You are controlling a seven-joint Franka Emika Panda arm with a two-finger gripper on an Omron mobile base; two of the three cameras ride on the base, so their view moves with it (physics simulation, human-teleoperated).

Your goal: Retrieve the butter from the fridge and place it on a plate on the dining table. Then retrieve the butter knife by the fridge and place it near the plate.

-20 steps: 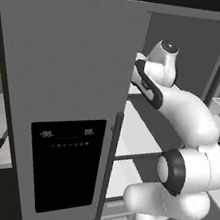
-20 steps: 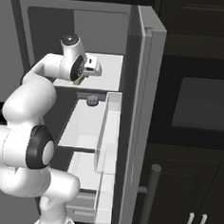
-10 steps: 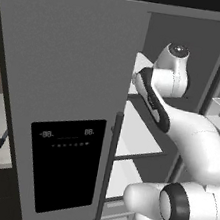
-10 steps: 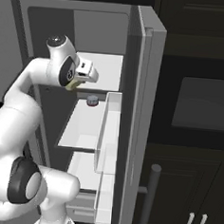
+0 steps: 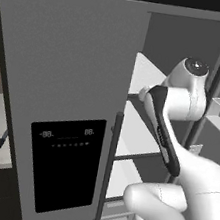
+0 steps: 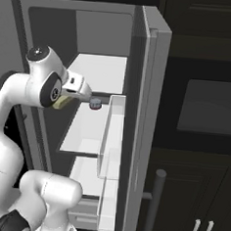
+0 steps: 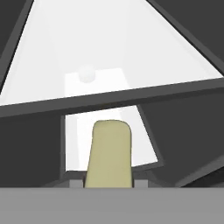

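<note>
White fridge (image 6: 99, 72) shelves back the tool (image 6: 64, 101), clenched on the pale yellow, round-ended butter (image 7: 109, 153).

I see the fridge (image 5: 78, 66) as smooth matt grey, like painted metal, its dispenser panel (image 5: 65, 163) glossy black. The shelves (image 6: 99, 72) inside look like smooth white plastic. The butter (image 7: 109, 153) reads as a matt, waxy pale yellow.
</note>
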